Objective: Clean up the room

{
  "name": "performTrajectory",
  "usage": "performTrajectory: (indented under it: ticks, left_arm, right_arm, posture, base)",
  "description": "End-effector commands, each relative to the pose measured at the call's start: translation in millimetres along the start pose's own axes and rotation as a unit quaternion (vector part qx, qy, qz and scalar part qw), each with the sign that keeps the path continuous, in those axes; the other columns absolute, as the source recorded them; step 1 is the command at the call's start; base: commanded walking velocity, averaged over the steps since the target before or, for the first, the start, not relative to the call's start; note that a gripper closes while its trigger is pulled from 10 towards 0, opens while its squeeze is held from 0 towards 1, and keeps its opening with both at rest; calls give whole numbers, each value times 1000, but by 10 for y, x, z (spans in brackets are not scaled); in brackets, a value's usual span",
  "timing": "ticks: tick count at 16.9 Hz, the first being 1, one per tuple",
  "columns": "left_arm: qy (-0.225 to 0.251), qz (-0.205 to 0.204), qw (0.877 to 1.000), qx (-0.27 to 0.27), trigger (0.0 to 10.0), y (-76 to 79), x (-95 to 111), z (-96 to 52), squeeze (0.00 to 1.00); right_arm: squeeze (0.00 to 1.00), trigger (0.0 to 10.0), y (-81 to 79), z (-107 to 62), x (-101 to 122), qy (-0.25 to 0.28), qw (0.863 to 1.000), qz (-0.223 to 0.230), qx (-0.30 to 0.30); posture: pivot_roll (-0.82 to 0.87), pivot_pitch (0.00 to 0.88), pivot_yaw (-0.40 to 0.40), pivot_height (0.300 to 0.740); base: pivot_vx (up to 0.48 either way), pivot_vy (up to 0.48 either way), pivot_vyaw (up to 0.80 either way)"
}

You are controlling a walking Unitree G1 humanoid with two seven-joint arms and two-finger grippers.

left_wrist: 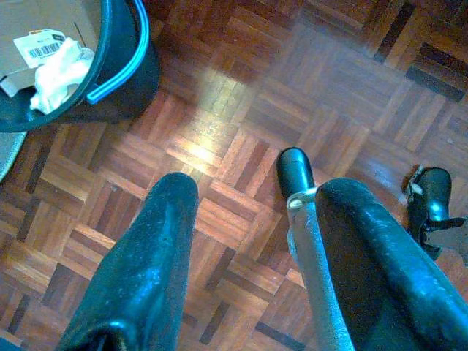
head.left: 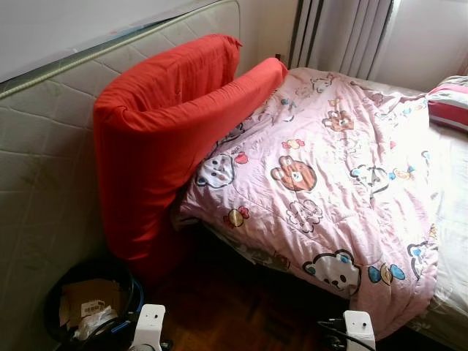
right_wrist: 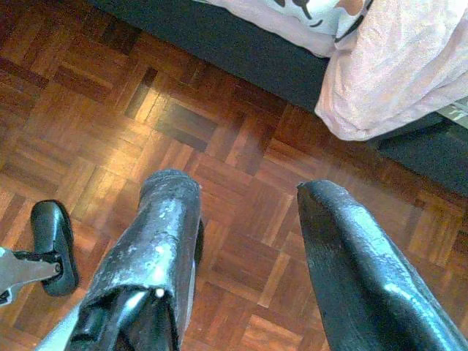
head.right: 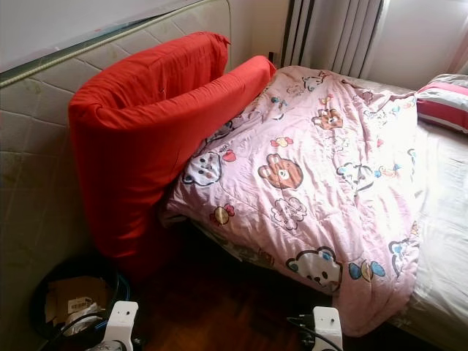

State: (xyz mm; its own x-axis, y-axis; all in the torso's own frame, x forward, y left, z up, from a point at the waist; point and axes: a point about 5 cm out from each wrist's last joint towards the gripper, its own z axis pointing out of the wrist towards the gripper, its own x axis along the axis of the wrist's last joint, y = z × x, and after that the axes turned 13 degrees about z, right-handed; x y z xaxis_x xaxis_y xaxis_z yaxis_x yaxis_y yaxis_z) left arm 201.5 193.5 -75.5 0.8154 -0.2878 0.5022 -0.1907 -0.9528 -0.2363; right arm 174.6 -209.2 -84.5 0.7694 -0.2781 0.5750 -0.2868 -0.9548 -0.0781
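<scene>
Hanging over parquet floor [left_wrist: 241, 117], left gripper [left_wrist: 256, 219] and right gripper [right_wrist: 241, 212] – both spread, empty – beside pink quilt [head.left: 329, 168].

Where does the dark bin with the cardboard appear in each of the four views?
Left eye view: bin at lower left, below the red cushion.
Right eye view: lower left.
Left wrist view: upper left corner.
Right wrist view: not in it.
Shared landmark: parquet floor.

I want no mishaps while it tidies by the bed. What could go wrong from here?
The pink quilt hangs over the bed's corner close to the floor; stepping in could snag it. The red cushion leans bent against the upright mattress and might topple if nudged. The bin stands near the open left gripper.
</scene>
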Motion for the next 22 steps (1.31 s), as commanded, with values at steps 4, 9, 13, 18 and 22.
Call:
performTrajectory:
  ticks: [4,9,13,18,22]
  left_arm:
    - [-8,3,1000,2,10000,-21,-55,-5,0]
    - [-8,3,1000,2,10000,-21,-55,-5,0]
    - [-9,21,1000,-1,10000,-21,-100,-11,0]
    - [-9,26,1000,-2,10000,-17,-109,-12,0]
    - [-9,26,1000,-2,10000,-17,-108,-12,0]
  right_arm:
    - [0,10000,-6,-2,-19,-3,1000,6,-1]
    - [0,10000,-6,-2,-19,-3,1000,6,-1]
    - [0,10000,-23,0,-27,-9,1000,0,8]
    - [0,10000,-24,1,-18,-9,1000,-4,10]
    - [0,10000,-24,1,-17,-9,1000,-4,10]
  posture:
    - [-109,0,0,740]
    - [-109,0,0,740]
    - [-108,0,9,740]
    - [-105,0,4,740]
    - [-105,0,4,740]
  base:
    - [0,0,0]
    - [0,0,0]
    - [0,0,0]
    - [0,0,0]
    - [0,0,0]
